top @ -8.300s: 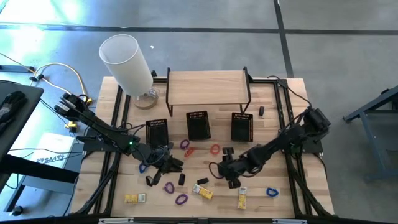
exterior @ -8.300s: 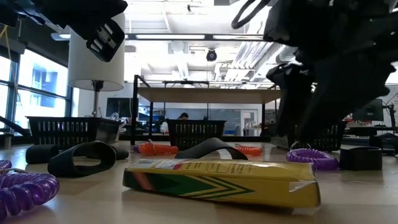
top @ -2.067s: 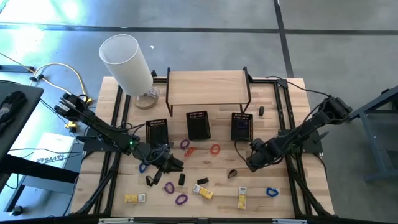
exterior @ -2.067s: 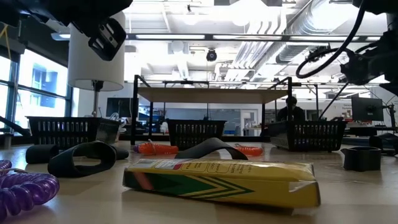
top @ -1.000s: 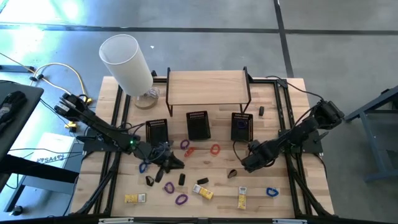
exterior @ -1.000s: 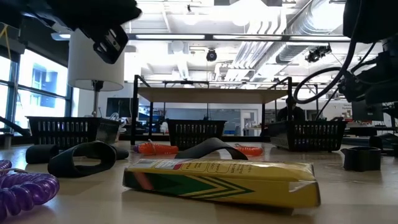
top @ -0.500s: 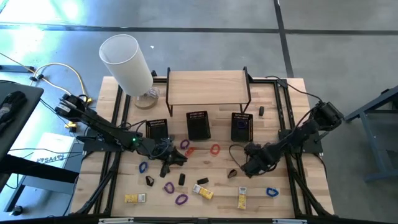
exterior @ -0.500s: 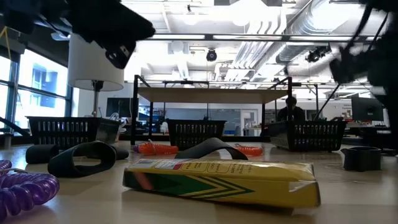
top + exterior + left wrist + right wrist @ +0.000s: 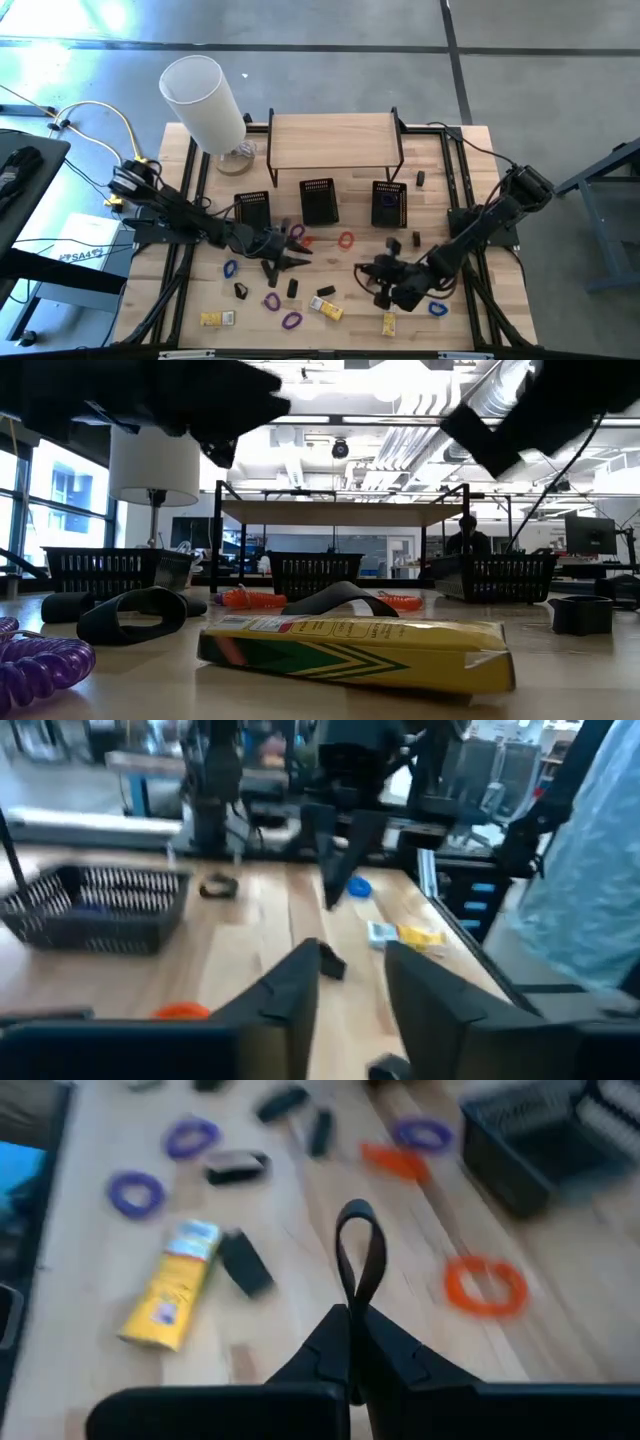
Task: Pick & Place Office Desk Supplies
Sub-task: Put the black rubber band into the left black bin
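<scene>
The right gripper (image 9: 383,272) hovers over the near-centre of the table (image 9: 435,170), jaws pressed together on the end of a thin black loop (image 9: 360,1260) that sticks out past the fingertips (image 9: 345,1342). Below it lie a yellow box (image 9: 170,1297), purple coils (image 9: 136,1191), an orange ring (image 9: 485,1291) and small black clips (image 9: 243,1261).

The left gripper (image 9: 283,250) sits left of centre, just near of the three black baskets (image 9: 317,200); its jaws stand parted with nothing between them (image 9: 345,985). More supplies are scattered along the near edge: purple coils (image 9: 291,321), a blue coil (image 9: 437,309), yellow boxes (image 9: 326,308).
</scene>
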### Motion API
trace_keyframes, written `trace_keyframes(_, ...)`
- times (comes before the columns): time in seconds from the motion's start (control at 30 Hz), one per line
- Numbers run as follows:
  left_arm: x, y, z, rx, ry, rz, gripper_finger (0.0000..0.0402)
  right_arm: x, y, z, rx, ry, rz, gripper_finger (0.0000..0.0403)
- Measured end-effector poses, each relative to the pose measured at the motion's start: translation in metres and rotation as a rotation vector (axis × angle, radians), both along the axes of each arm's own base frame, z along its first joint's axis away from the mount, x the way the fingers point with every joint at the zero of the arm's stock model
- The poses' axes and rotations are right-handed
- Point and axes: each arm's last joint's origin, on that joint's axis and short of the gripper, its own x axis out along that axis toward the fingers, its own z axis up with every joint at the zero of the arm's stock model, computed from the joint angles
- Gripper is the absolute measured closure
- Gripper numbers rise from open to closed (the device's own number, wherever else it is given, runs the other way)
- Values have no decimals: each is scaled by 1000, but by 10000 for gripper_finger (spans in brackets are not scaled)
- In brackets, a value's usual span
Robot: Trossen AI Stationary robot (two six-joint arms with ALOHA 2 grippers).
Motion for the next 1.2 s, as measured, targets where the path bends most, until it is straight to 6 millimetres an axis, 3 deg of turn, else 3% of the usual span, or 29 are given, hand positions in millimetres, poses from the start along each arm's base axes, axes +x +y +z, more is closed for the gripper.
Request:
trace_keyframes(0.13,6,-3,2,-16,-149,0,223,9,1,9,-95,-84,78,400)
trace_keyframes(0.27,13,-6,-3,-61,-228,0,202,17,0,17,-158,-158,133,400)
trace_keyframes(0.5,21,-4,-8,-65,-258,16,200,30,-6,28,-191,-257,137,400)
trace_keyframes(0.8,22,-3,-8,-60,-245,19,199,55,-6,2,-249,-301,125,400)
trace_keyframes(1.2,22,-3,-8,-61,-247,19,199,64,-13,3,-245,-368,28,400)
